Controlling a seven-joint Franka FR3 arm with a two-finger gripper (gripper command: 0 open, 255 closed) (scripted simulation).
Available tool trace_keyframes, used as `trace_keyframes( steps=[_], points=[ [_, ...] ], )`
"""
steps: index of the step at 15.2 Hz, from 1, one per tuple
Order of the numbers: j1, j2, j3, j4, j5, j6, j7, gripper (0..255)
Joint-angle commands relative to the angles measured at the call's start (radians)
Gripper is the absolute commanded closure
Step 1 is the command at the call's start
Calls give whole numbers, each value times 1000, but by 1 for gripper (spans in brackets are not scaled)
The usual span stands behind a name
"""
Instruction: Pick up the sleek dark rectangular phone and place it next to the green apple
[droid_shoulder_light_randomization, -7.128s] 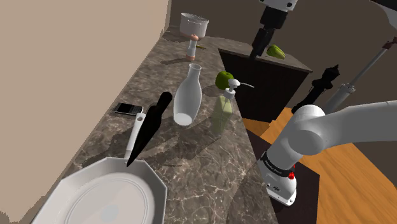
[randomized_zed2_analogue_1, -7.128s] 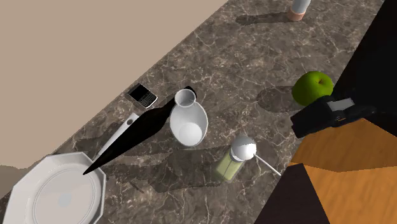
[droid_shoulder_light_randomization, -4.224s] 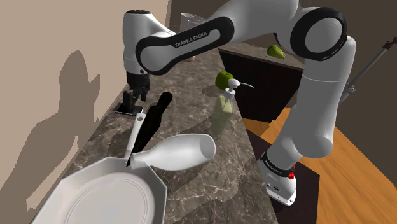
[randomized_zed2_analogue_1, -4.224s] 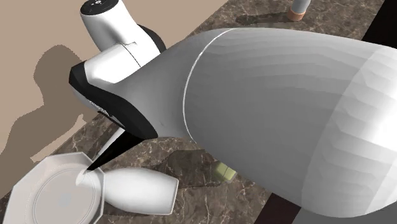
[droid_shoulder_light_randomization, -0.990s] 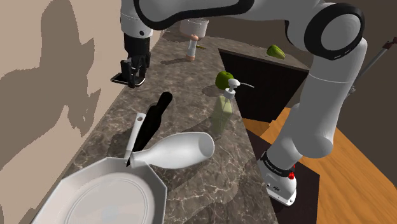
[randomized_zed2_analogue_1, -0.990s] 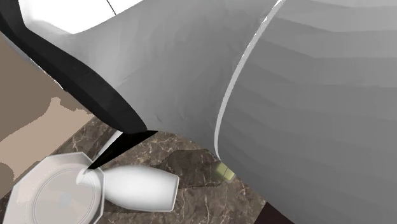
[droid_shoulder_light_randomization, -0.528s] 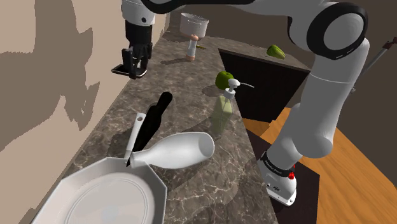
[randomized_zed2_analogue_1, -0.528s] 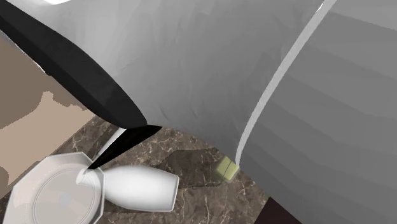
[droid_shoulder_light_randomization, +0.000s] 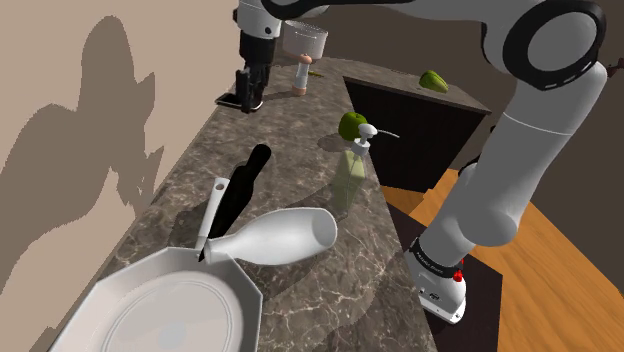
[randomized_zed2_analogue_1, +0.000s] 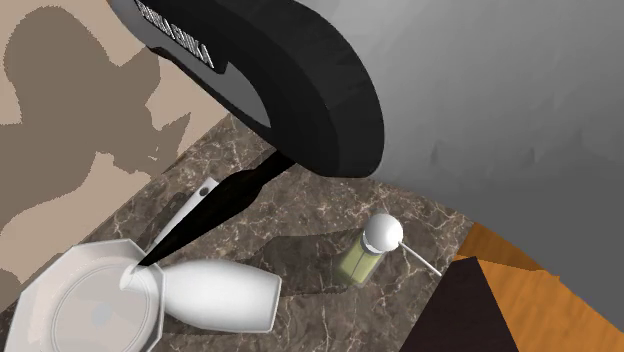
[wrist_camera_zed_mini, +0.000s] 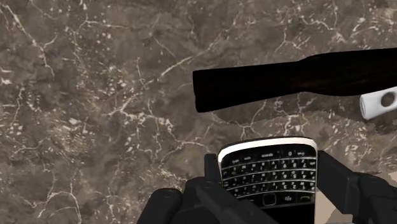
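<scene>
We've got the phone (wrist_camera_zed_mini: 267, 167) clamped in the gripper (droid_shoulder_light_randomization: 250, 98) above the bench (droid_shoulder_light_randomization: 300, 150), well apart from the green apple (droid_shoulder_light_randomization: 352, 124). The thin edge grip may slip, and the soap dispenser (droid_shoulder_light_randomization: 350, 176) may get clipped.

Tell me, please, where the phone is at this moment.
The phone is clasped in the hand, above the far end of the countertop in the shoulder view, left of the shaker.

The phone (wrist_camera_zed_mini: 268, 174) has its near end hidden in the gripper (wrist_camera_zed_mini: 270, 160), the white plate (droid_shoulder_light_randomization: 120, 300) runs off the shoulder view's bottom edge, and the big arm (randomized_zed2_analogue_1: 480, 110) covers much of the counter (randomized_zed2_analogue_1: 315, 315) in the second exterior view.
</scene>
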Motion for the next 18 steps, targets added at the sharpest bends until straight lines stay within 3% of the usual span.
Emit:
trace_keyframes(
  steps=[1, 9, 18],
  points=[
    [-25, -22, -18, -30, 6, 8, -46, 255],
    [-124, -84, -104, -106, 20, 21, -234, 255],
    [-231, -80, -205, -101, 25, 16, -444, 255]
  ],
)
